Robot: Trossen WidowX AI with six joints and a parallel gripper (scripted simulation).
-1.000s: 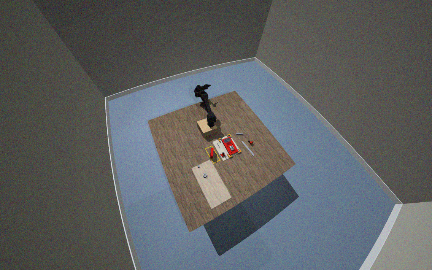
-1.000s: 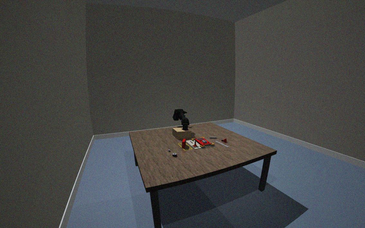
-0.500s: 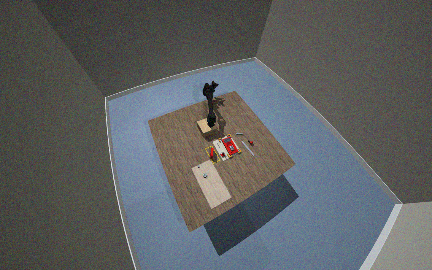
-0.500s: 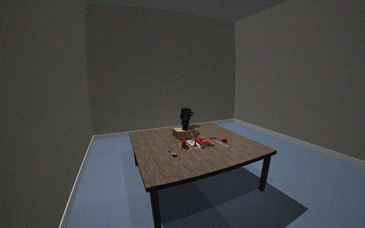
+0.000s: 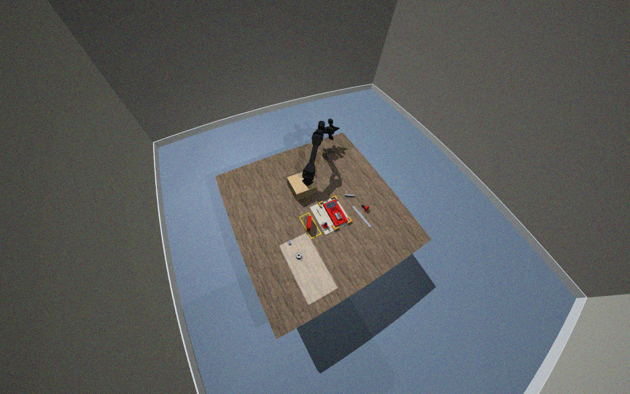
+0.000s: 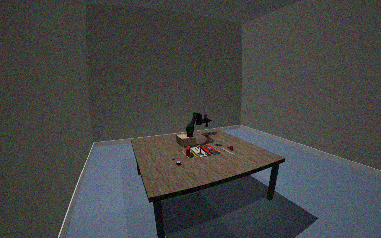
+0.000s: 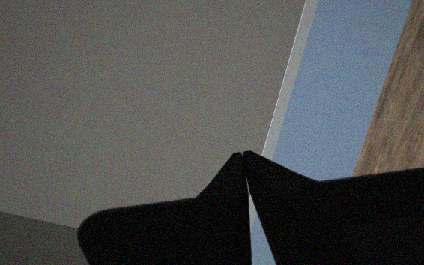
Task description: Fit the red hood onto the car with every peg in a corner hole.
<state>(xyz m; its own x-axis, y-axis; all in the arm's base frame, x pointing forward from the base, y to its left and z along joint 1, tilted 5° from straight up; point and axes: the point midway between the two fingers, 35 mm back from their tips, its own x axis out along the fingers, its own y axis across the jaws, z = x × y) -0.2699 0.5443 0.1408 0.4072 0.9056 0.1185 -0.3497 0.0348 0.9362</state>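
On table (image 6: 162,174), left to right: small dark ring part (image 5: 298,256) on pale mat (image 5: 310,274); red hood (image 5: 309,223) standing on edge inside yellow-outlined square; white sheet; red chassis (image 5: 335,212) with engine block in jig; grey bar; small red piece at far right. Behind them, arm on wooden block, raised over far table edge (well apart from hood); jaws closed tip to tip, gripping nothing

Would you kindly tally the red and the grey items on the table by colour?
Red: 4 (hood, car chassis, small piece near the hood, small piece at the far side)
Grey: 4 (long bar, short bar, ring, tiny piece)
Total: 8
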